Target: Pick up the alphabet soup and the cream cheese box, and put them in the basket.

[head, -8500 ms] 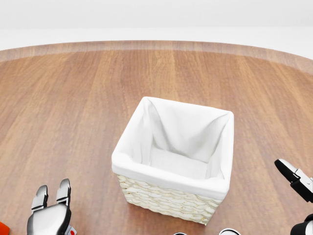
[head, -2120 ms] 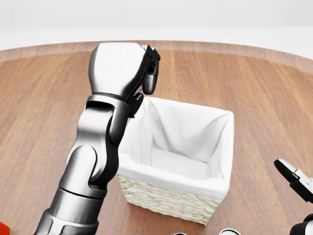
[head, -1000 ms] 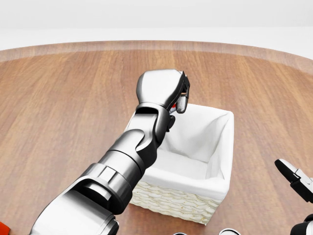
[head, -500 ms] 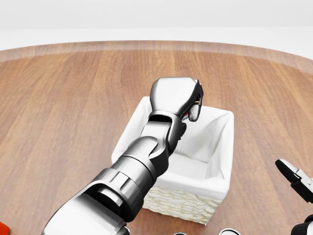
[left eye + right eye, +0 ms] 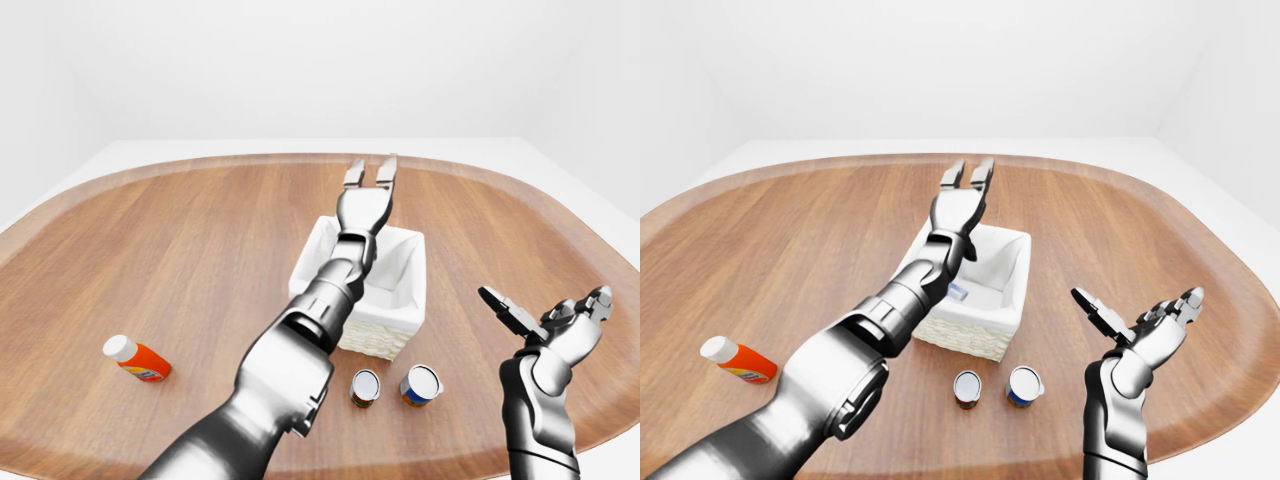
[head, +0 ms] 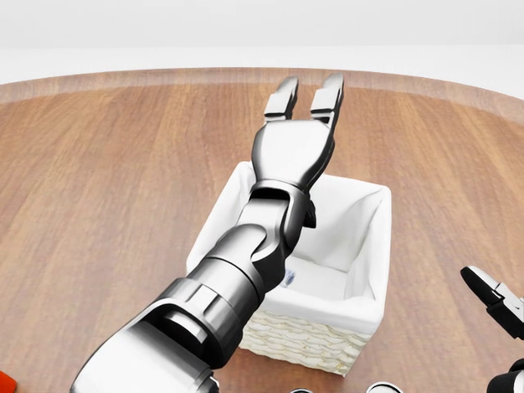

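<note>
The white-lined wicker basket stands mid-table. My left hand reaches over it, fingers stretched out flat and open, holding nothing. Under the forearm, a small pale item with bluish print lies on the basket's floor, also seen as the same pale item; the arm hides most of it, so I cannot tell which object it is. Below the basket stand two cans, one red-labelled and one blue-labelled. My right hand hovers open at the lower right, apart from everything.
An orange bottle with a white cap stands upright at the far left of the round wooden table. The table's edge curves far behind my right hand.
My left arm swung from the lower left up over the basket carrying something with red on it, then spread its fingers; a small item now lies inside the basket. The right hand stayed put.
</note>
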